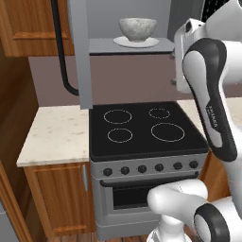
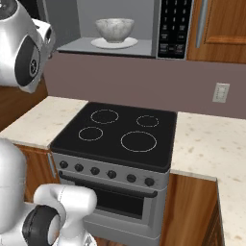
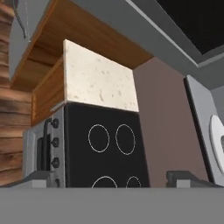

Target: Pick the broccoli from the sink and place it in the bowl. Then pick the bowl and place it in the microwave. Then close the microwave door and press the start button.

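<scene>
Bowl, speckled grey-white and deep, is seen standing upright on a flat white plate inside the microwave, near the middle of the oven floor. Whether the broccoli lies in the bowl cannot be told, as the inside of the bowl is hidden by its rim. The microwave door is swung wide open, and its grey edge is seen hanging down at the left side of the cavity in the left base view. The black button panel is found at the right end of the microwave, beside a wooden cabinet.

Below the microwave, a black-topped stove with four ringed burners is set between two pale stone counters. A row of dark knobs is placed along the stove's front edge.

The gripper is held in the air beside the open microwave, turned on its side, with the stove top and the counter seen beyond it. Its two dark fingertips are spread as wide apart as they go, and nothing is held between them.
</scene>
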